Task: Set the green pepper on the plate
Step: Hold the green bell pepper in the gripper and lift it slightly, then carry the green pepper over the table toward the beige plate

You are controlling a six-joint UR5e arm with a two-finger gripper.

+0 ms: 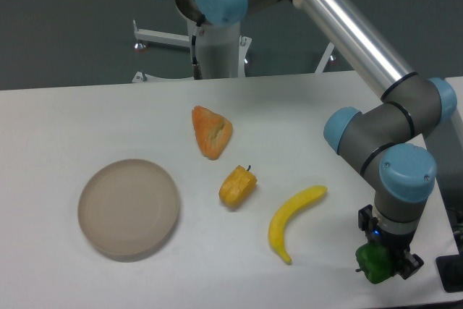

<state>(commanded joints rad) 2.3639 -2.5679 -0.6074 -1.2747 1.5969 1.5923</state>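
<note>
The green pepper [373,263] is small, glossy and dark green, at the front right of the table. My gripper [385,260] comes down on it from above and its fingers are closed around it, partly hiding its right side. I cannot tell whether the pepper rests on the table or hangs above it. The plate [129,208] is round, beige-tan and shallow, lying bare at the front left, far from the gripper.
Between plate and gripper lie a yellow-orange pepper [237,186], a yellow banana [291,223] and an orange wedge-shaped piece [210,132]. A dark object [452,273] sits at the right edge beside the gripper. The arm's base [217,48] stands behind the table.
</note>
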